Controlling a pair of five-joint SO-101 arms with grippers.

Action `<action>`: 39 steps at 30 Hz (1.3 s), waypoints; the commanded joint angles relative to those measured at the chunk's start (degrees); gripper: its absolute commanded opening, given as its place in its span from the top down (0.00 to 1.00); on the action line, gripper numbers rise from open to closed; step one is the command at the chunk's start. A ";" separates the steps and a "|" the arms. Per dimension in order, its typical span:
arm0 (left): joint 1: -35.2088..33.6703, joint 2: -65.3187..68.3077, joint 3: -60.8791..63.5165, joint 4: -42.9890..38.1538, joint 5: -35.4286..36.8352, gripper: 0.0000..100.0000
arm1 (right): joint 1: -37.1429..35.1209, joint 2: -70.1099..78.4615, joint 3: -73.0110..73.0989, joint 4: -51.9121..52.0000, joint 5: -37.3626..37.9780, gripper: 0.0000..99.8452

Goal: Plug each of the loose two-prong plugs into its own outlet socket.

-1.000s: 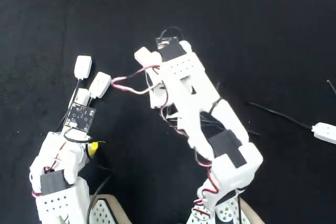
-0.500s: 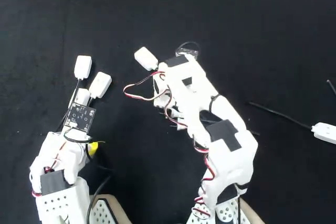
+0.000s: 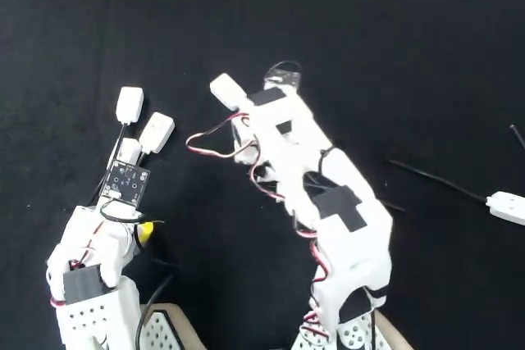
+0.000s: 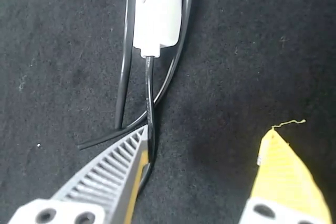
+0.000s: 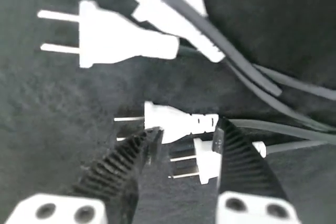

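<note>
Black cloth covers the table [image 3: 426, 63] on which two white arms work side by side. The right gripper [image 5: 186, 129] has its black ribbed fingers [image 5: 121, 169] apart and set down over a cluster of plugs. Between them lies a small white two-prong plug [image 5: 181, 120], flat on the cloth with its prongs pointing away from its cable. One fingertip touches the prong end of its body, and the other stands just beside its cable end (whether that side makes contact cannot be told). A second small white two-prong plug [image 5: 206, 164] lies just beside the first, also within the gap and deeper between the fingers. A larger white two-prong plug [image 5: 118, 38] rests beyond the fingertips, apart from both fingers. Thick black cables [image 5: 252, 77] run past it across the cloth.

The left gripper [image 4: 207, 132] is wide open and holds nothing. Its grey ribbed finger [image 4: 105, 174] rests against a thin black cable [image 4: 150, 103] that leaves the end of a white oblong socket block [image 4: 157, 9]. Its yellow finger [image 4: 283, 166] stands well apart over bare cloth.

From above, two such blocks lie ahead of the left arm, and a third white oblong socket block [image 3: 227, 90] sits just beside the right arm's forward end. Another white cable-end block [image 3: 506, 206] lies near the table's far right edge, well apart from both arms.
</note>
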State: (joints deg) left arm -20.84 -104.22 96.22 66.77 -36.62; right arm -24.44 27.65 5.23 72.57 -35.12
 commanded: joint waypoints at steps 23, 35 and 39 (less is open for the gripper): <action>-0.04 -0.09 1.10 -0.26 -0.53 0.67 | -6.15 1.54 -5.49 -0.44 44.66 0.82; -0.04 -0.09 1.10 -0.26 -0.53 0.67 | -5.36 -20.00 -5.14 14.51 50.11 0.82; -0.04 -0.09 1.10 -0.26 -0.53 0.67 | -5.10 -28.88 -3.38 15.30 41.85 0.82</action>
State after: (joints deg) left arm -20.84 -104.22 96.22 66.77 -36.62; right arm -29.27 6.64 1.01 87.25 12.35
